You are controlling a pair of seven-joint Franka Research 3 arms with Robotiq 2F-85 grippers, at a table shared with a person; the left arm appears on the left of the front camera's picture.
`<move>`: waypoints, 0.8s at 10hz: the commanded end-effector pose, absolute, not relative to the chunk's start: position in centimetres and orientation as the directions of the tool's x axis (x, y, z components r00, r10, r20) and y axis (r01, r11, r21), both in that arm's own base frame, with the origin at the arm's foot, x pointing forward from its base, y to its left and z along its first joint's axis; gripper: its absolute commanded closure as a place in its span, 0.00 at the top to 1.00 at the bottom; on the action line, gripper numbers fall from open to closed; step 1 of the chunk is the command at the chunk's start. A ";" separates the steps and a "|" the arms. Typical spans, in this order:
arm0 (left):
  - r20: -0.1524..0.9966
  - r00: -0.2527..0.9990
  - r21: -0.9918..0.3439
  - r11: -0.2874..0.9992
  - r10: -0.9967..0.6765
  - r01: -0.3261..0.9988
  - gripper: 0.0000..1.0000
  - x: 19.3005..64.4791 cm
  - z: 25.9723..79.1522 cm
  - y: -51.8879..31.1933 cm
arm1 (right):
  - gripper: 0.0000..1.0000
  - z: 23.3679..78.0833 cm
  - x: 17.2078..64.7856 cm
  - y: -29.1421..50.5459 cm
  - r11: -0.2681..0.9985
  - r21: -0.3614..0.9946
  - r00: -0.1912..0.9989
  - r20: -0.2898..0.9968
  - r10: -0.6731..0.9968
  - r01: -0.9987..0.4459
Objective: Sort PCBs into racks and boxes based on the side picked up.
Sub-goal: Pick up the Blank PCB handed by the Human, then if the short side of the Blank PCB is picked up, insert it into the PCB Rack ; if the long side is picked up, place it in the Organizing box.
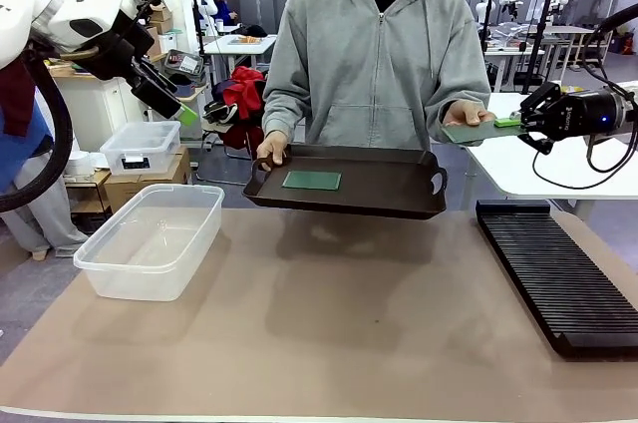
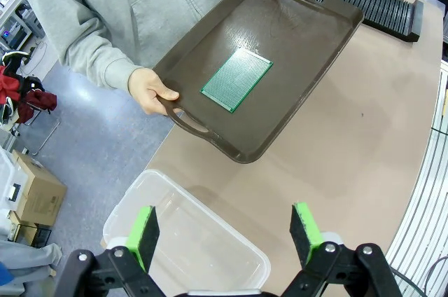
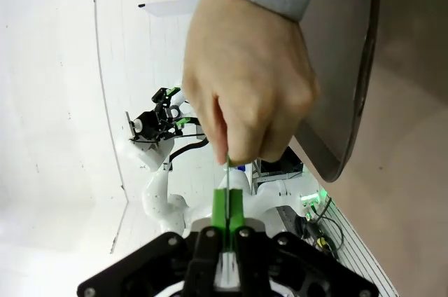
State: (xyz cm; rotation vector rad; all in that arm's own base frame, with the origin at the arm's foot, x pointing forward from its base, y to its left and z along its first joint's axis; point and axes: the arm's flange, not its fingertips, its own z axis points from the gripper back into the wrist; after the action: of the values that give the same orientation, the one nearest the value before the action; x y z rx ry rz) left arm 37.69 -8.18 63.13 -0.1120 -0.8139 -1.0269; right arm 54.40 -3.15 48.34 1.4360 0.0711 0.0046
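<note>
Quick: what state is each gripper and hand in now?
Left gripper: open, empty.
Right gripper: shut on a PCB.
One hand: holds the tray.
Other hand: holds that same PCB.

A dark brown tray [image 1: 389, 192] hangs above the tan table [image 1: 329, 338].

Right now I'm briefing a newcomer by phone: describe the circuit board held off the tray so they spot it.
Find the person in the grey hoodie holding a dark brown tray. Their other hand, past the tray's end on the side of the black rack, holds a thin green board, pinched by the right claw. Its twin lies flat on the tray, untouched.
</note>
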 end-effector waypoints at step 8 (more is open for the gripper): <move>0.645 0.260 0.275 0.536 -0.718 0.798 1.00 37.6 63.0 -8.2 | 0.00 48.3 54.4 -3.2 0.135 0.990 0.998 -0.046 0.046 0.040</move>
State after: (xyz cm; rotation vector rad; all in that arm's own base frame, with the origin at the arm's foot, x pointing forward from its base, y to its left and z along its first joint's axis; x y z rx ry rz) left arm 37.69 -8.18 63.13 -0.1120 -0.8139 -1.0269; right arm 54.37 -3.14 48.37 1.4390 0.0733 0.0072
